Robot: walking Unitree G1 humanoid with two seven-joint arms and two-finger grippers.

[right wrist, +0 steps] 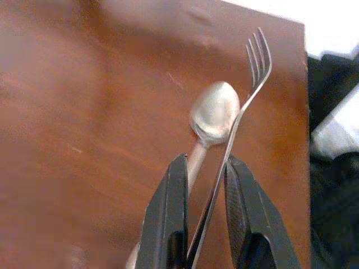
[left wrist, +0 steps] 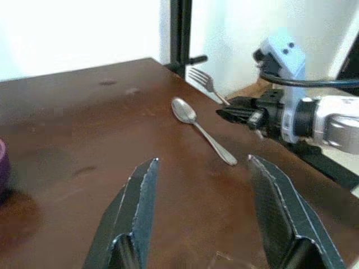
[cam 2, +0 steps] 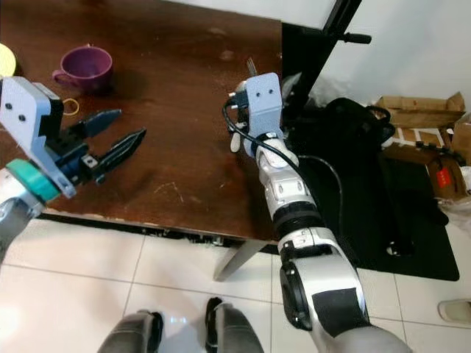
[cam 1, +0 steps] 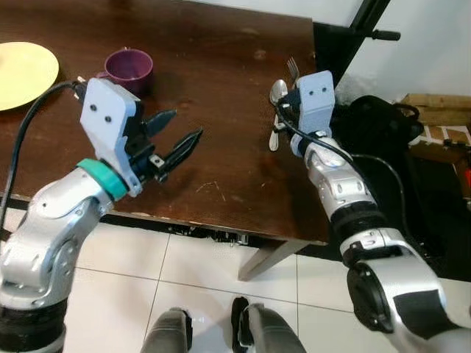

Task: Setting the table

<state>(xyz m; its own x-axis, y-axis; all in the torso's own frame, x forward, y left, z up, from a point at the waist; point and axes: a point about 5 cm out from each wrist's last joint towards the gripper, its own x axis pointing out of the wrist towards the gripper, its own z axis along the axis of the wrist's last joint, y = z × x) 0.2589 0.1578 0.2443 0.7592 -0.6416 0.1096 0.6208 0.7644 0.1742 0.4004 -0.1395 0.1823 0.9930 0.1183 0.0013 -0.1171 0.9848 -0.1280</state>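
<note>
My right gripper (right wrist: 205, 162) is shut on the handle of a silver fork (right wrist: 255, 61), whose tines point away from me near the table's right edge. A silver spoon (cam 1: 278, 92) lies on the dark wooden table (cam 1: 213, 44) just left of the fork, under the gripper (cam 1: 285, 107). My left gripper (cam 1: 185, 125) hovers open over the table's near left part with nothing between its fingers. A purple mug (cam 1: 129, 68) stands beyond it, and a yellow plate (cam 1: 22, 72) sits at the far left.
A small yellow ring (cam 2: 71, 107) lies near the mug. Right of the table stand a black pole (cam 2: 333, 37), a black bag (cam 2: 353, 125) on a dark mat, and cardboard boxes (cam 2: 419, 110). White tiles (cam 1: 199, 294) lie under the table's near edge.
</note>
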